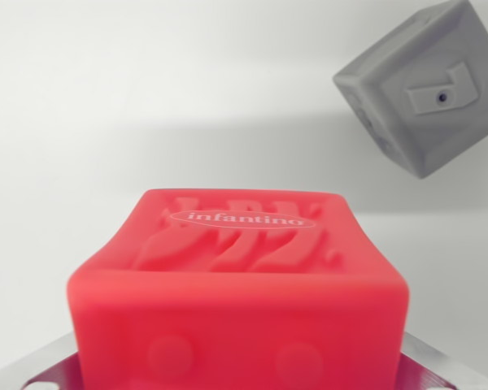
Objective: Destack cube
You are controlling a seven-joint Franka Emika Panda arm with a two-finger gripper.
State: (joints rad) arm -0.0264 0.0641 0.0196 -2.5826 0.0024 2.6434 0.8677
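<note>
In the lower centre of the wrist view, a red soft cube fills most of the foreground. Its upper face carries raised wavy relief and an oval badge with white lettering reading "infantino". The near face shows two faint round embossed bumps, low down, partly cut off by the bottom edge of the frame. The base of the red cube is not visible.

At either lower corner, a strip of bare metal projects from behind the red cube; the one at the wrist view's left shows a slotted hole. These look like parts of the gripper, but the fingertips themselves are hidden behind or below the cube. Whether the claw is clamped on the cube or merely flanking it cannot be told from this view.

Toward the upper right of the wrist view, a grey cube sits tilted on one corner as seen here, well apart from the red cube. One grey face bears a raised shape with a small dark hole; another face, in shadow, shows faint round embossing that is hard to make out. Its right edge is cut off by the frame.

The background is a plain white surface, with a soft shadow band running across the middle. No contact between the two cubes is visible.
</note>
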